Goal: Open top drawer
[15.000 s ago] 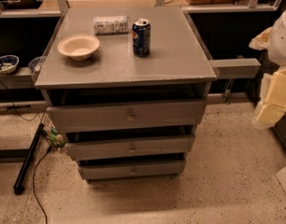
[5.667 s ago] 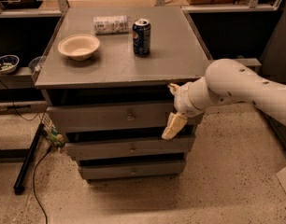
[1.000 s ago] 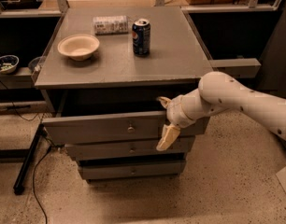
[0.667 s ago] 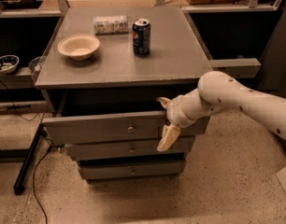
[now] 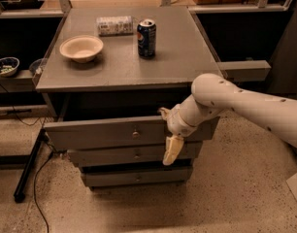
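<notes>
The top drawer (image 5: pixel 100 135) is the widest of three grey drawers and has a small round knob (image 5: pixel 135 134) at its centre. It stands pulled out a short way, with a dark gap under the cabinet top (image 5: pixel 187 57). My gripper (image 5: pixel 168 132) is at the right part of the drawer front. It is open, with one fingertip (image 5: pixel 163 113) hooked over the front's top edge. The other finger (image 5: pixel 172 150) hangs down in front of the drawer. The white arm (image 5: pixel 245 106) reaches in from the right.
On the cabinet top stand a beige bowl (image 5: pixel 81 47), a blue soda can (image 5: pixel 146 31) and a lying packet (image 5: pixel 114 25). Two slimmer drawers (image 5: pixel 129 155) sit shut below. A black pole and cables (image 5: pixel 29 166) lie on the floor at the left, and shelves flank the cabinet.
The arm came in from the right and the top drawer slid out toward me. Over the last second drawer and gripper have barely moved.
</notes>
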`<state>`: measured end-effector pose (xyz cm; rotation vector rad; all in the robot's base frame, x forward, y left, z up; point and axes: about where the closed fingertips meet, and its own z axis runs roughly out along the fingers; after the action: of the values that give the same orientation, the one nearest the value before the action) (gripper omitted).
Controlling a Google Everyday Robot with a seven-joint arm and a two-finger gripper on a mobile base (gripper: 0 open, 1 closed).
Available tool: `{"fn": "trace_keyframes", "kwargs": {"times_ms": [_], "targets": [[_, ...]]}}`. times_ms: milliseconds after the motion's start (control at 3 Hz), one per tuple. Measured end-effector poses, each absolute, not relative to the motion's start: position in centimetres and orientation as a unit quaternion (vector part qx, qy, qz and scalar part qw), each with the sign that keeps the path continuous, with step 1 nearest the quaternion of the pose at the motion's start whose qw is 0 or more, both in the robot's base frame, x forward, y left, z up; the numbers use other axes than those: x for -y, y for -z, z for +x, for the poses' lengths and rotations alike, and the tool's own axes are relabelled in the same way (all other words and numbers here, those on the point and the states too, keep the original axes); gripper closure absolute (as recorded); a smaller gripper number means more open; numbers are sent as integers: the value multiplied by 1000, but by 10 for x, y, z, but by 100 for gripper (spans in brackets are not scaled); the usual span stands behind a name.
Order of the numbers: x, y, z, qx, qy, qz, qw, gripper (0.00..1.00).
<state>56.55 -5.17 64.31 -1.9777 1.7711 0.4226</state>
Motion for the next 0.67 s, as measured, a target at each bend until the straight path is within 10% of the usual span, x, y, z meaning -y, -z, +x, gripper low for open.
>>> {"fn": "trace_keyframes", "kwargs": {"times_ms": [667], "targets": [[50, -648, 558, -637, -170, -716, 229, 0]]}}
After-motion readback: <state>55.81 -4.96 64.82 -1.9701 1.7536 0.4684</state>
